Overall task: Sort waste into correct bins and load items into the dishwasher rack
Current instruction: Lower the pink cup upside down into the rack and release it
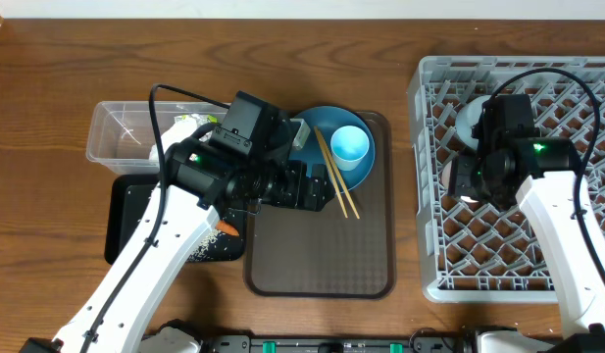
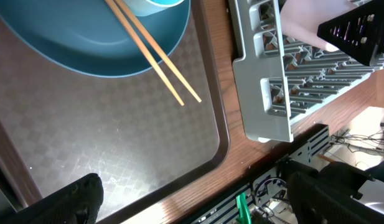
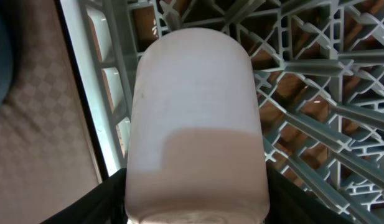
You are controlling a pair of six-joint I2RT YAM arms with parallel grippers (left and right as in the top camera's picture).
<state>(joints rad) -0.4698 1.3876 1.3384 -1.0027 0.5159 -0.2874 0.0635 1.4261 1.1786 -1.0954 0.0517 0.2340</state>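
Pink cup (image 3: 195, 118) is at the rack's (image 1: 478, 265) nine o'clock edge, my right pincer (image 3: 195, 202) opening around its round sides. I think it is light, hard and slippery, so the sides are best. My left pincer (image 2: 198, 196) hangs wide apart, empty.

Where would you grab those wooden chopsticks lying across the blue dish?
Take the chopsticks from straight above, squeezing across both sticks at once, just past the rim of the blue dish. There they slope down to the brown tray, so probably a little gap lies underneath. They lie nearly parallel, so one squeeze should catch both.
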